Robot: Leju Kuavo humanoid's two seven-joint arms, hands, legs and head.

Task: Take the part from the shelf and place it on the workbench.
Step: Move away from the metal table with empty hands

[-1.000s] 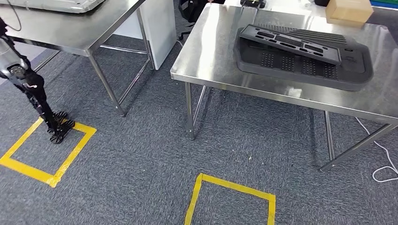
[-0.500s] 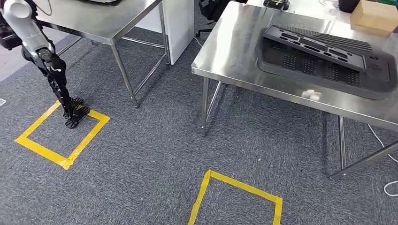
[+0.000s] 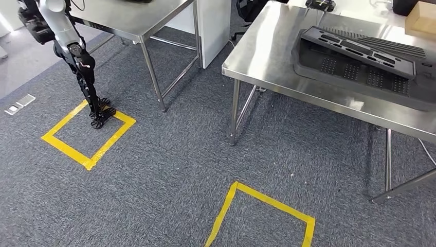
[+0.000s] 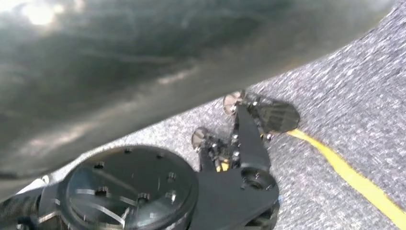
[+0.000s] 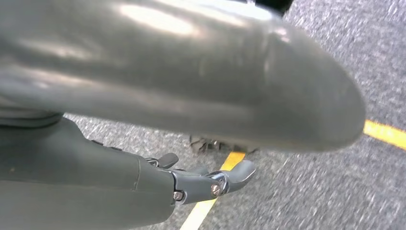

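Seen from the robot's head, a grey carpeted floor (image 3: pixel 169 170) is spreading across the lower part of the scene. At the far left, a silver and black jointed limb (image 3: pixel 82 67) is standing with its black foot on the corner of a yellow tape square (image 3: pixel 67 149) marked on the carpet. Just right of it, a bare steel table (image 3: pixel 128 18) is showing one corner and thin legs, with a white cabinet (image 3: pixel 213 25) standing beside it. Near the bottom centre, a second yellow tape square (image 3: pixel 267 198) is running out of the picture.

Further right, a second steel table (image 3: pixel 267 51) is carrying the part (image 3: pixel 355 72), a wide, flat, dark panel with perforated patches, lying close to the table's near edge. A slimmer dark panel (image 3: pixel 360 49) is resting tilted on top of it. A cardboard box (image 3: pixel 424 15) is sitting at the far right corner of this table.

In the left wrist view, the left hand (image 4: pixel 143 62) is appearing as a large blurred grey shape above the carpet; whether its fingers are spread or curled cannot be told. In the right wrist view, the right hand (image 5: pixel 167 96) is hanging above the carpet and a yellow tape line, its fingers (image 5: pixel 230 177) stretching out apart from the thick thumb and holding nothing.
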